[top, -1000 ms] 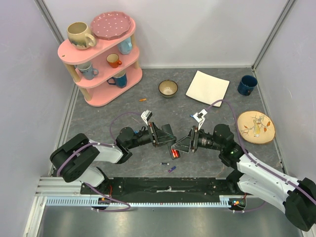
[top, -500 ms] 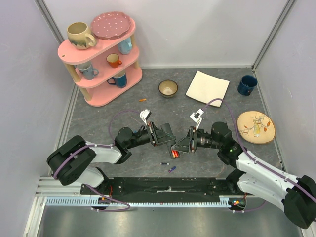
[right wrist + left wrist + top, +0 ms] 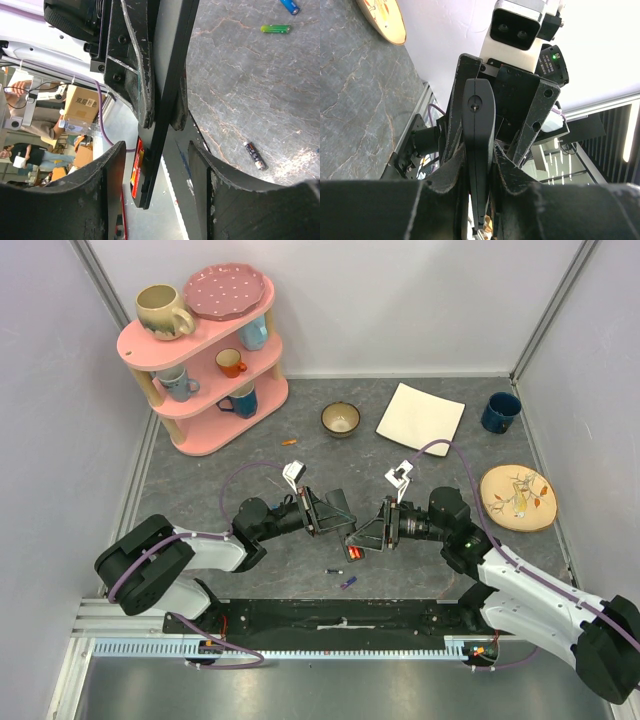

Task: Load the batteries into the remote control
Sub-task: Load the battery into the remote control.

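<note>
Left gripper (image 3: 338,518) is clamped tight on the remote control (image 3: 479,130), holding it flat above the table (image 3: 200,490). Right gripper (image 3: 155,150) stands parted, jaws straddling the remote's end without visibly pinching it. A red battery (image 3: 137,162) shows in the open bay, so loading looks partly done. A green battery (image 3: 275,29), blue battery (image 3: 290,6) and dark battery (image 3: 255,155) lie loose on the table.

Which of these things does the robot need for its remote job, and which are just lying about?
Needed: remote, held in the left hand; red batteries in it; loose batteries on the table.
Lying about: pink shelf with mugs and pink plate, bowl, white plate, blue cup, painted plate.
</note>
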{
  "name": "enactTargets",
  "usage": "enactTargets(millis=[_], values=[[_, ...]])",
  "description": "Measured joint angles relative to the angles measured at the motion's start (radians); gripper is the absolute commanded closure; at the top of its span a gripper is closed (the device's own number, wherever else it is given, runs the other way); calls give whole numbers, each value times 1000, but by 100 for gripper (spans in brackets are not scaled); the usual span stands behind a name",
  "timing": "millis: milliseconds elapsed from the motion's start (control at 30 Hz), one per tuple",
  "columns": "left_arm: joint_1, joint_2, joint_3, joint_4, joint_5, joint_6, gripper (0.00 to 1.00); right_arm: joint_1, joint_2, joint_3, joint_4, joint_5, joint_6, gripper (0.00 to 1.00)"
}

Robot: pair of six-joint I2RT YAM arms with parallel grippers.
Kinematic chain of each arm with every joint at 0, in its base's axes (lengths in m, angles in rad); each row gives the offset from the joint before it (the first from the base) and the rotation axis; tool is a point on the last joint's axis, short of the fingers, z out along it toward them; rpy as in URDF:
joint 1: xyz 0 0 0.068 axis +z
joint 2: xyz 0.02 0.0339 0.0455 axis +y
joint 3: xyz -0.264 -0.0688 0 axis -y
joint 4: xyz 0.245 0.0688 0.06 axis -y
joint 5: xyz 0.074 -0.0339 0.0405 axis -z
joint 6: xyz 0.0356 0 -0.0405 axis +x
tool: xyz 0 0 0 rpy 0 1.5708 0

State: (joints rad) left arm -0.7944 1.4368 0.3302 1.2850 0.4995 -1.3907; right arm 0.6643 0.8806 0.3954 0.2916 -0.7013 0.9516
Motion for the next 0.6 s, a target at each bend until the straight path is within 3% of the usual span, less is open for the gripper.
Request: enactTargets(millis=[467,600], values=[[0,0,26,-6,-2,5,98,1,2,-8,29,-35,21,68],[0,0,26,-16,-5,10,98,1,10,-9,38,-36,26,69]])
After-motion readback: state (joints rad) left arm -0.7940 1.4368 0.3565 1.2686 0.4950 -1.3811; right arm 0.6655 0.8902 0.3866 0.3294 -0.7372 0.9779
